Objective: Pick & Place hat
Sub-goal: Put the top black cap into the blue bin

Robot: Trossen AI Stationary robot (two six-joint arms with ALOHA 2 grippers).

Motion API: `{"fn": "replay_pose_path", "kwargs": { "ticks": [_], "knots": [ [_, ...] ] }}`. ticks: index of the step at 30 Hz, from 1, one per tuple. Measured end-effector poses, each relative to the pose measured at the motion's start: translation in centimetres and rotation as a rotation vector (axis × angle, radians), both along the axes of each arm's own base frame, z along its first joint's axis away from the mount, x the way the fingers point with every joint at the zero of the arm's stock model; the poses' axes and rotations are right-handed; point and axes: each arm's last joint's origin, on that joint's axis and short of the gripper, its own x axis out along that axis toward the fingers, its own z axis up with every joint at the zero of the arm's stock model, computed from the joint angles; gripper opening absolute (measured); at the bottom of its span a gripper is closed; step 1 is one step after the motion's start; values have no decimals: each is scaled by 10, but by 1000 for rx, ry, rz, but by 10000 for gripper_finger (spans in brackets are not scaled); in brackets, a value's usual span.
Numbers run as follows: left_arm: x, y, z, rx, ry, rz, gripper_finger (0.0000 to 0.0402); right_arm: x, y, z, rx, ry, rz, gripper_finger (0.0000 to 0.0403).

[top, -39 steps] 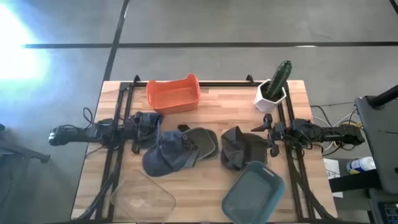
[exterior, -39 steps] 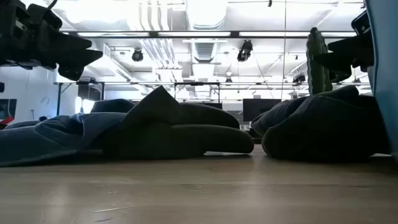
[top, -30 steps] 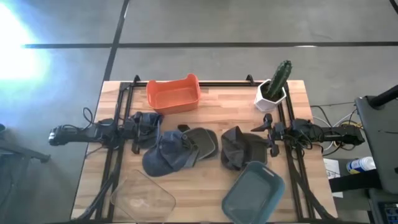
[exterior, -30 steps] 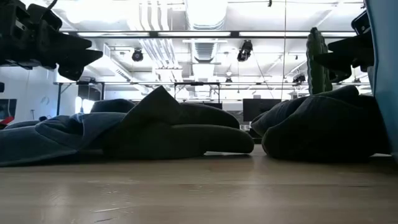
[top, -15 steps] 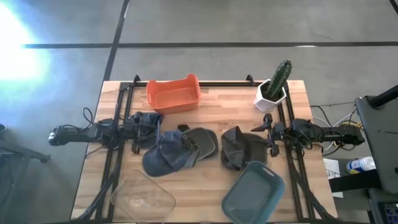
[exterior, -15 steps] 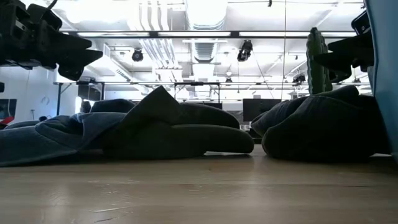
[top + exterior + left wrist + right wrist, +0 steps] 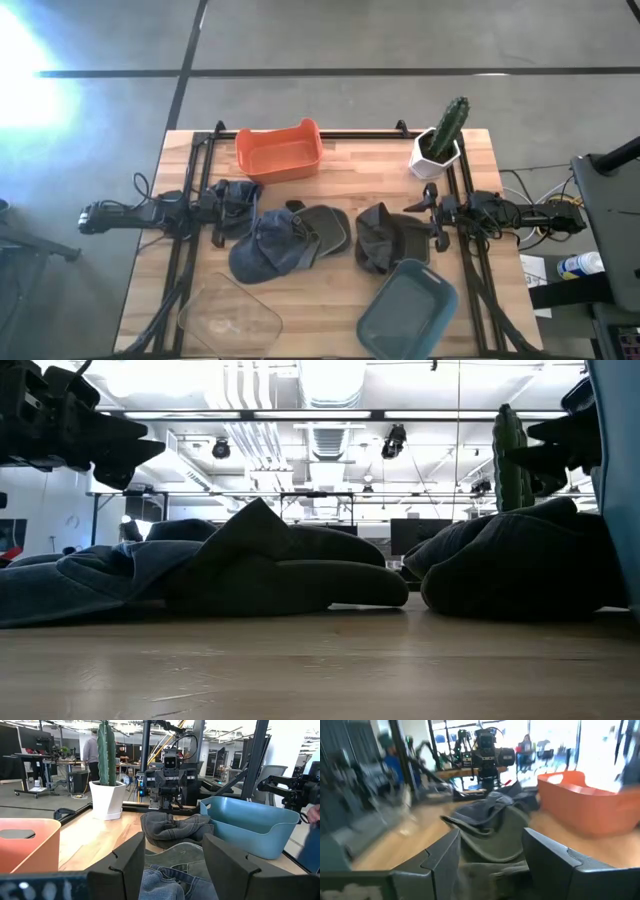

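Dark hats [image 7: 290,565] heaped on wooden table [image 7: 320,670], cactus [image 7: 511,455] behind.

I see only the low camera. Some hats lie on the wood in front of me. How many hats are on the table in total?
Observer: Four, it seems: a dark hat by the left gripper, a blue hat, an olive hat and a grey hat.
Operator: Which containers are there?
Observer: An orange bin at the far edge; a clear tray and a blue tub at the near edge.
Operator: Do the grippers hold something?
Observer: No. Both wrist views show open fingers; the right gripper faces the grey hat.
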Motion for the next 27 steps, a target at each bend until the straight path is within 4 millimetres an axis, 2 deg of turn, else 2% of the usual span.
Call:
{"fn": "replay_pose_path", "kwargs": {
  "ticks": [5,8,12,18,20,23,27],
  "knots": [
    [0,0,0,0,1,0,193,0,0,1,350,13,-1,210],
    [0,0,0,0,0,0,193,0,-1,3,441,-14,-26,210],
    [0,0,0,0,0,0,193,0,-4,3,465,-34,-126,210],
    [0,0,0,0,1,0,193,-2,-7,15,801,-203,-172,210],
    [0,0,0,0,1,0,193,-2,-7,21,809,-255,-142,210],
    [0,0,0,0,1,0,193,1,-4,18,777,-181,-82,210],
    [0,0,0,0,0,0,193,10,-2,-1,781,79,-121,209]
  ]
}}
